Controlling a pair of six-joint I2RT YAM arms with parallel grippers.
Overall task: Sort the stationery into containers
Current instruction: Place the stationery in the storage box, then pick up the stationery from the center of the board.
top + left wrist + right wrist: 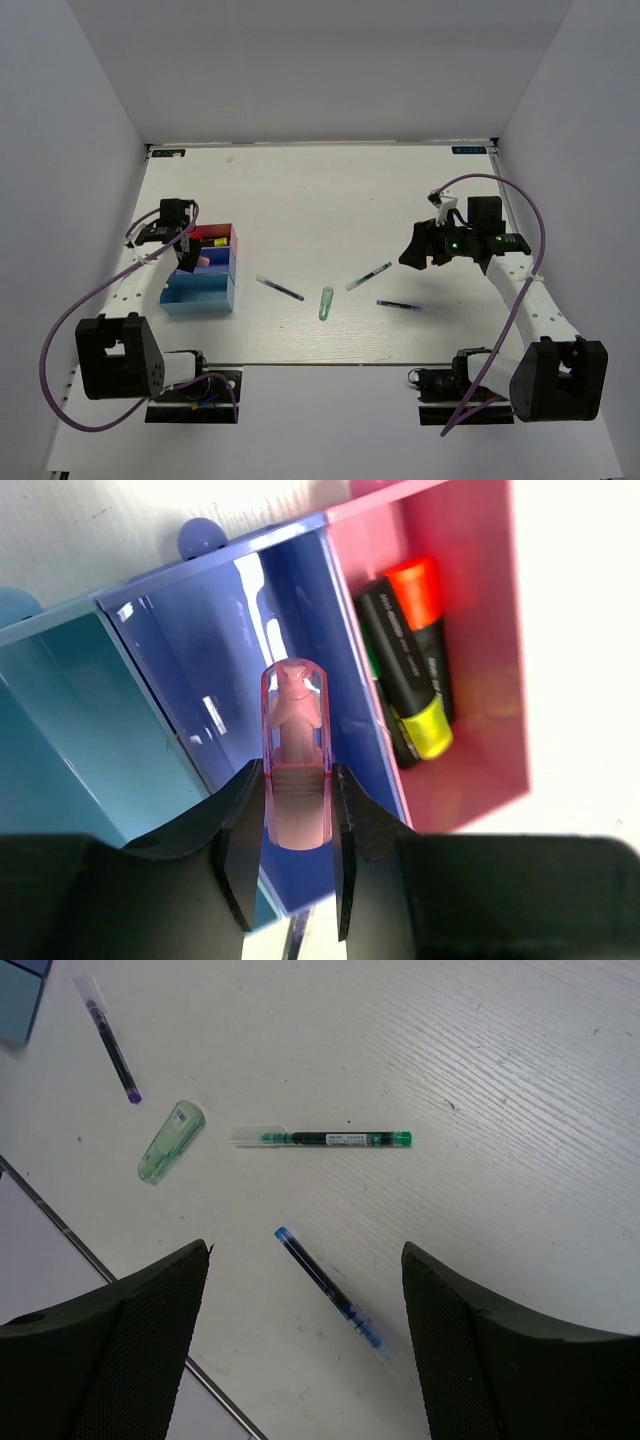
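My left gripper [186, 256] is shut on a pink translucent-capped item [295, 770] and holds it over the dark blue box [230, 660]. That box adjoins the pink box [480, 630], which holds highlighters with an orange end [415, 588] and a yellow end [430, 730]; a green one is mostly hidden. My right gripper [305, 1250] is open above a blue pen [330, 1288] lying on the table. A green-ended pen [320, 1139], a pale green clip [170, 1142] and a purple pen [112, 1048] lie beyond it.
A light blue box [197, 295] adjoins the dark blue box [218, 266] at the left. The loose pens and the clip [326, 302] lie mid-table near the front edge [60, 1230]. White walls enclose the table.
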